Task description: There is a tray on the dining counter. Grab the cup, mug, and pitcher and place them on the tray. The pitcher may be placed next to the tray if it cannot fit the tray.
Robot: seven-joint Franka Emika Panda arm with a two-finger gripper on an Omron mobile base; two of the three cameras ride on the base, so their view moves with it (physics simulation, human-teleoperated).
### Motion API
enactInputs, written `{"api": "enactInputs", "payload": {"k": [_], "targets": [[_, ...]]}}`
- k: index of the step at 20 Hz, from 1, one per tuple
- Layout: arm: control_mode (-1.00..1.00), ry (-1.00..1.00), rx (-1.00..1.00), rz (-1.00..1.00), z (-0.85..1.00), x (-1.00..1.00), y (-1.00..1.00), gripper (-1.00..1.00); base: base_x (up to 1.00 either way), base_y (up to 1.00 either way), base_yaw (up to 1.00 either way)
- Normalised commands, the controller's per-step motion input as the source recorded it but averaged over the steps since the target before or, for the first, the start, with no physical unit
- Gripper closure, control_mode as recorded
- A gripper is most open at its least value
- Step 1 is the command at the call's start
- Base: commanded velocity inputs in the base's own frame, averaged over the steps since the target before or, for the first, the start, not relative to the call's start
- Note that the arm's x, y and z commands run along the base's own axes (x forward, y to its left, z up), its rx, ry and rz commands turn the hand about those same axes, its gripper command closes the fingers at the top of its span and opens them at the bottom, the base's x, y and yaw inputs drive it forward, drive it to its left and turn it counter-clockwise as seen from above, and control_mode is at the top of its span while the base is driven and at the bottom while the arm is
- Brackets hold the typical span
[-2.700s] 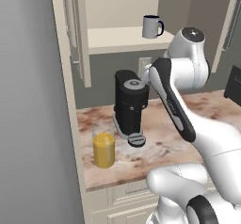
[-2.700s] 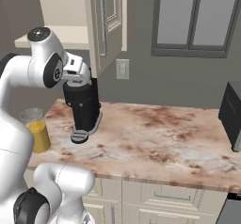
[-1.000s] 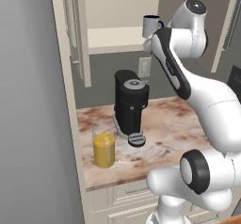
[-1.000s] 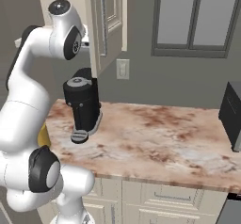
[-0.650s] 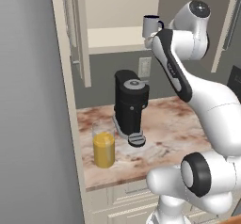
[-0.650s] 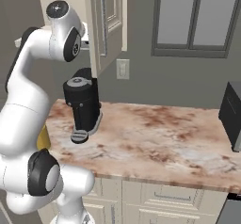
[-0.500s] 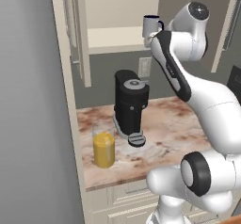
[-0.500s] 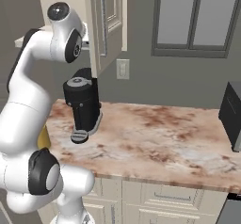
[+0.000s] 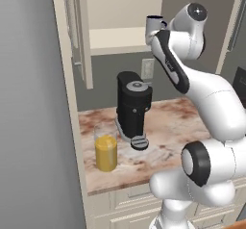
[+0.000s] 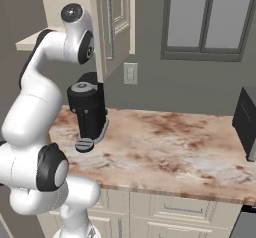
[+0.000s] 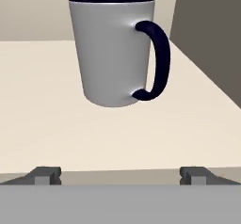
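Note:
The grey mug [image 11: 110, 53] with its dark handle [image 11: 159, 60] on the right stands upright on the pale cabinet shelf [image 11: 52, 124], just beyond my fingertips. My gripper [image 11: 120, 175] is open wide, level with the shelf edge, with nothing between its fingers [image 11: 47, 173]. From the left base, the mug [image 9: 153, 25] peeks out beside my raised arm, high on the shelf [image 9: 115, 39]. The pitcher [image 9: 106, 147], clear glass with yellow-orange liquid, stands on the counter below at the left. The cup, the tray and the dining counter are out of view.
A black coffee machine [image 9: 134, 105] [image 10: 88, 107] stands on the marbled counter [image 10: 165, 147] over white cabinets, under the shelf. The open cabinet door [image 10: 114, 22] hangs right beside my hand. A dark appliance [image 10: 247, 124] sits at the counter's right end.
Since the earliest frames my arm has risen from the coffee machine's height to the shelf. Over the last second the hand has edged slightly closer to the mug, jaws still open.

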Motion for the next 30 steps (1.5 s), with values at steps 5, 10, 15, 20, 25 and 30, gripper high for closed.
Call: {"api": "enactInputs", "payload": {"k": [5,10,15,20,25,30], "targets": [[-1.0,0.0,0.0,0.0,0.05,0.43,-0.03,-1.0,0.0,0.0,0.0],[-1.0,0.0,0.0,-0.02,0.0,0.45,0.0,-1.0,0.0,0.0,0.0],[-1.0,0.0,0.0,-0.07,0.01,0.47,0.0,-1.0,0.0,0.0,0.0],[-1.0,0.0,0.0,-0.09,0.06,0.5,0.0,-1.0,0.0,0.0,0.0],[-1.0,0.0,0.0,-0.04,0.17,0.35,-0.08,-1.0,0.0,0.0,0.0],[-1.0,0.0,0.0,0.0,0.22,0.02,-0.05,-1.0,0.0,0.0,0.0]]}}
